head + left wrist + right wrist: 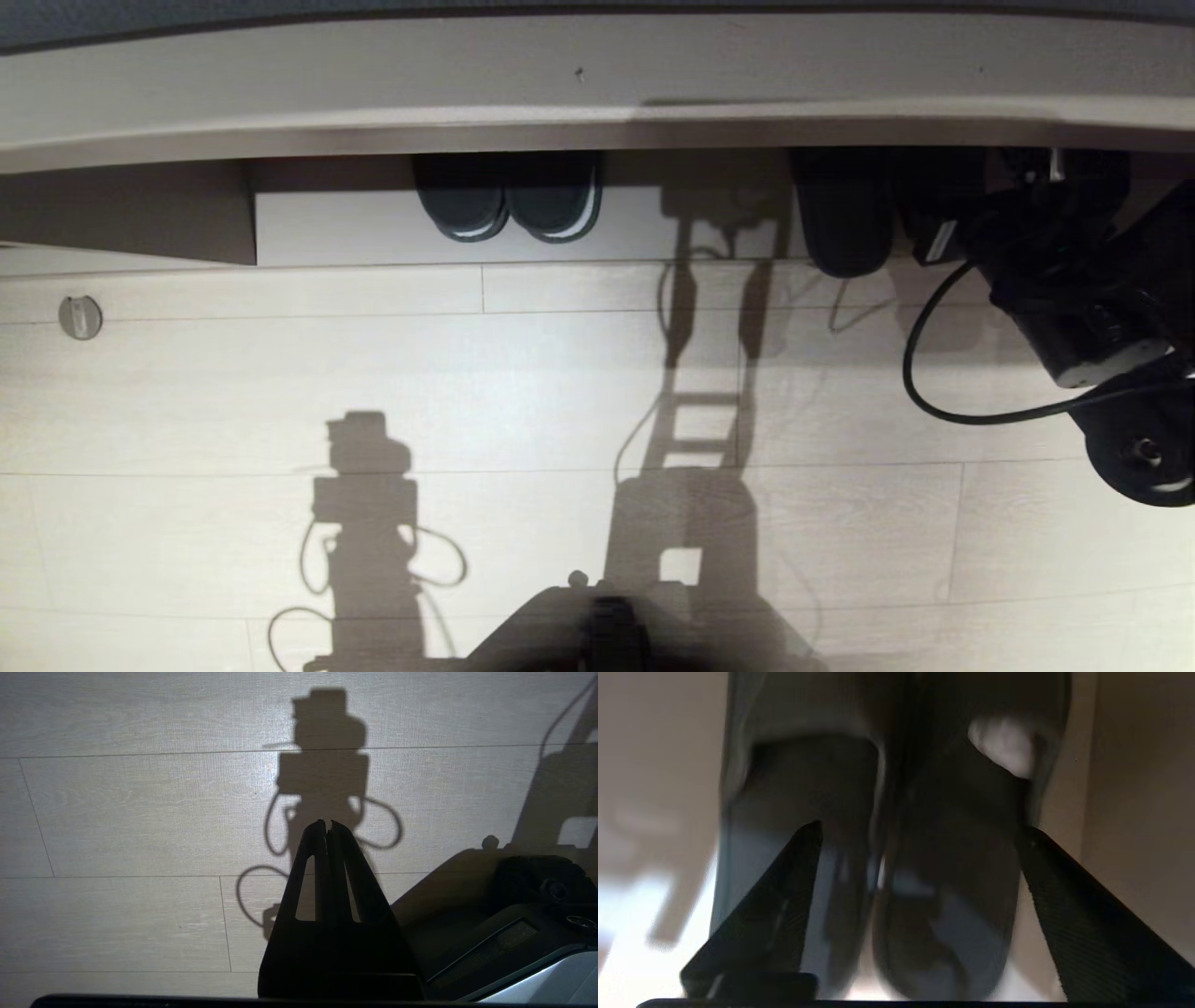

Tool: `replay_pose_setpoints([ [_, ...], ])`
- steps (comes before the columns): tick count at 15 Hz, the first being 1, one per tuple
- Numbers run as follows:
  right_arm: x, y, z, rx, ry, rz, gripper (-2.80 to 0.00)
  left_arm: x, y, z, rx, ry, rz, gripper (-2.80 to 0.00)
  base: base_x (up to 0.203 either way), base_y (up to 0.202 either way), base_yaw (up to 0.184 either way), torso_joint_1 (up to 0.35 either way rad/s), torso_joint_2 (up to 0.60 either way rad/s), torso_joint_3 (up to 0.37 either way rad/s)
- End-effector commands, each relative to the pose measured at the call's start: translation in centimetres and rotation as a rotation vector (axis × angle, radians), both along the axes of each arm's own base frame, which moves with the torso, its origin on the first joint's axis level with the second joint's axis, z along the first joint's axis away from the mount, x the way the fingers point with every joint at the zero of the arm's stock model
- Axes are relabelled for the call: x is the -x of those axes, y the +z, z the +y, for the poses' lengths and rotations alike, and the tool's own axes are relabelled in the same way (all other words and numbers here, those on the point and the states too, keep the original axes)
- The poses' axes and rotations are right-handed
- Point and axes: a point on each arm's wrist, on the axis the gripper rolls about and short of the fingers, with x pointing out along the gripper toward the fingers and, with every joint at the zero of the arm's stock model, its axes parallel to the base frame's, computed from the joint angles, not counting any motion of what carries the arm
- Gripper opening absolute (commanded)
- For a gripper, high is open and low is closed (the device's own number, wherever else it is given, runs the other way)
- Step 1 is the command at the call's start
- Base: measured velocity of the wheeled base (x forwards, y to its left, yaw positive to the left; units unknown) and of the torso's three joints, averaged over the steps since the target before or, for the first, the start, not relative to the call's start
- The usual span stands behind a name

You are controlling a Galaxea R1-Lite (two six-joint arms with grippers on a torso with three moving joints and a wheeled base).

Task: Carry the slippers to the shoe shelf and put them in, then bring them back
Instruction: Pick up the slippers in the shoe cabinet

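I see the plain dark grey-blue slide slippers (pixel 896 858) lying side by side in the low grey-brown laminate shoe shelf (pixel 523 126), one heel (pixel 843 233) poking over its pale base board (pixel 345 229). My right gripper (pixel 920 833) stands spread wide over the pair, gripping nothing. Further left in the shelf sits a dark white-edged pair (pixel 509 201). My left gripper (pixel 327 826) hangs closed and empty over the pale plank floor (pixel 117 812).

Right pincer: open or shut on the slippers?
Open. In the right wrist view the right pincer has its fingers spread wide over the slippers.
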Motion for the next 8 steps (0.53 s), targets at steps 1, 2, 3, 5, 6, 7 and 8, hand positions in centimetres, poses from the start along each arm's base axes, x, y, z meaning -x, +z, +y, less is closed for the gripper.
replay_pose_setpoints([
  [1,-2.5,-0.9,0.5,-0.002,0.005,0.006,0.00,0.0,0.0,0.0,0.000,-0.001,0.000,-2.80,0.000,0.000,0.000,0.000,0.00,0.000],
  [2,-3.3,-0.8,0.7,-0.012,0.009,-0.011,0.00,0.0,0.0,0.0,0.000,0.001,0.000,-2.80,0.000,0.000,0.000,0.000,0.00,0.000],
  [3,-4.1,-0.4,0.8,-0.021,0.012,-0.036,0.00,0.0,0.0,0.0,0.000,-0.001,0.000,-2.80,0.000,0.000,0.000,0.000,0.00,0.000],
  [5,-5.6,-0.4,1.1,-0.040,0.020,-0.057,0.00,0.0,0.0,0.0,0.000,0.001,0.000,-2.80,0.000,0.000,0.000,0.000,0.00,0.000],
  [6,-6.2,-0.4,1.2,-0.054,0.027,-0.066,0.00,0.0,0.0,0.0,0.000,0.001,0.000,-2.80,0.000,0.000,0.000,0.000,0.00,0.000],
  [7,-6.8,-0.3,1.3,-0.063,0.029,-0.084,0.00,0.0,0.0,0.0,0.000,-0.001,0.000,-2.80,0.000,0.000,0.000,0.000,0.00,0.000],
  [8,-7.3,0.0,1.3,-0.075,0.034,-0.112,0.00,0.0,0.0,0.0,0.000,0.001,0.000,-2.80,0.000,0.000,0.000,0.000,0.00,0.000],
])
